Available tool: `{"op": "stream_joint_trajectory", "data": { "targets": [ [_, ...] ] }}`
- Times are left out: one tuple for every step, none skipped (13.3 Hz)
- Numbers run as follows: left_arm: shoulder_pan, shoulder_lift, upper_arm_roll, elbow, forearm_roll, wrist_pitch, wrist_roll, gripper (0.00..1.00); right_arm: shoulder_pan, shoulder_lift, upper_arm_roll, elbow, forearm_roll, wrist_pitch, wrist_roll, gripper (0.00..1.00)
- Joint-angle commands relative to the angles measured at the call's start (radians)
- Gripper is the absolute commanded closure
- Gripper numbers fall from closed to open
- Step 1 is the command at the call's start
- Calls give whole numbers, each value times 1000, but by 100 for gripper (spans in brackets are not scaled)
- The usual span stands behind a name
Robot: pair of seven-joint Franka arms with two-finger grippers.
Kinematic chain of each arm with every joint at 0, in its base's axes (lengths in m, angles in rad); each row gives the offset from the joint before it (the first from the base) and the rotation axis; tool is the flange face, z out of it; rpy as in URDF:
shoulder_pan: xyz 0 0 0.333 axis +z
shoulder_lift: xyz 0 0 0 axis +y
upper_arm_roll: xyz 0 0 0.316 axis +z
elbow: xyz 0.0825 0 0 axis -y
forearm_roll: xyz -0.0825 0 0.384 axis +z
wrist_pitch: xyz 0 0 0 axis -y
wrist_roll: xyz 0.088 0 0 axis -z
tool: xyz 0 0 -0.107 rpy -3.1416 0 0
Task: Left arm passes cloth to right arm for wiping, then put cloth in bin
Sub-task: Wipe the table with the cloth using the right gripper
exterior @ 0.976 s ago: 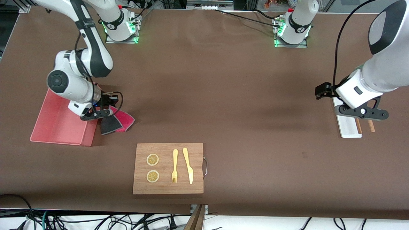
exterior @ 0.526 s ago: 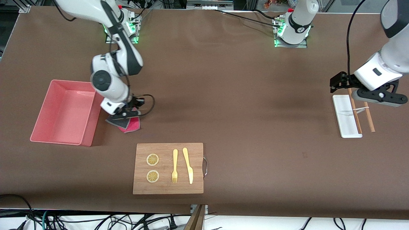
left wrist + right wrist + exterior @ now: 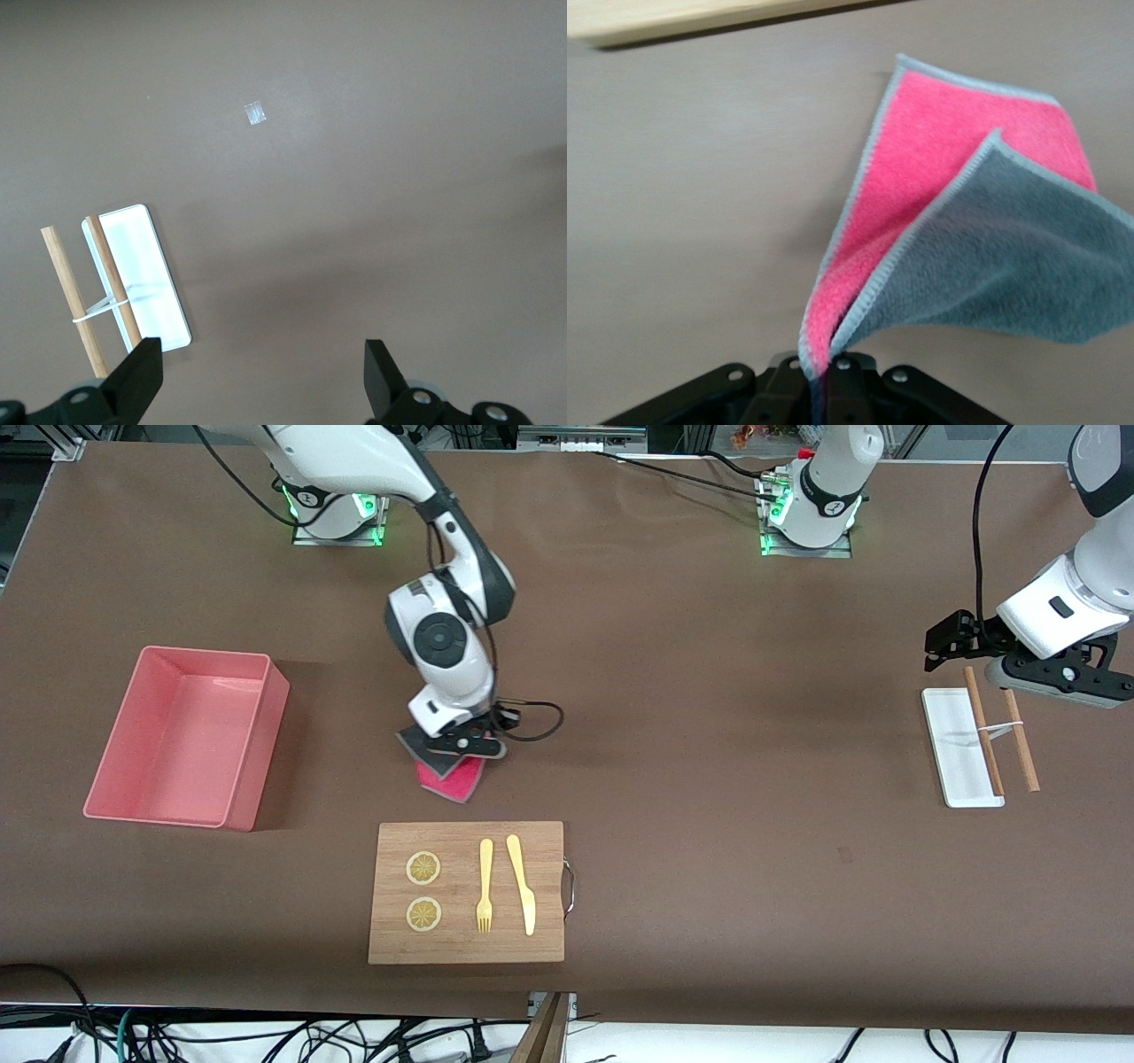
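Note:
My right gripper (image 3: 456,746) is shut on the cloth (image 3: 450,777), which hangs folded with its pink face and dark grey face showing, over the brown table just above the wooden cutting board (image 3: 467,893). In the right wrist view the cloth (image 3: 957,221) is pinched between the jaws. The pink bin (image 3: 186,735) stands empty at the right arm's end of the table. My left gripper (image 3: 1045,677) is open and empty, held over the white tray (image 3: 952,753); its fingertips (image 3: 137,376) show wide apart.
The cutting board carries two lemon slices (image 3: 423,867), a fork (image 3: 485,886) and a knife (image 3: 522,882). Two wooden sticks (image 3: 983,731) lie by the white tray (image 3: 142,274). Cables run along the table's top edge.
My right gripper has carried the cloth away from the bin toward the table's middle, sweeping over the surface. My left gripper has shifted a little sideways over the tray.

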Motion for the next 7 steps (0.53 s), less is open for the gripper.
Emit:
{"op": "stream_joint_trajectory", "data": {
  "targets": [
    [12,-10,-21,-4,-4,6,21,0,39,82,-10,192,82,-99,107,100],
    [32,-10,-36,-4,-3,6,21,0,49,87,-10,232,101,-131,138,100],
    [38,-10,-47,-4,-3,6,20,0,45,85,-10,272,118,-169,161,100],
    [38,-10,-49,-3,-3,6,20,0,36,82,-10,303,127,-221,163,100],
    [37,-8,-49,2,-3,6,20,0,11,74,-9,318,129,-259,158,100],
    [37,-8,-49,2,-3,6,18,0,-21,58,-5,318,136,-272,155,100],
    [37,-8,-49,2,-3,6,18,0,-56,32,11,299,147,-292,155,100]
  ]
}}
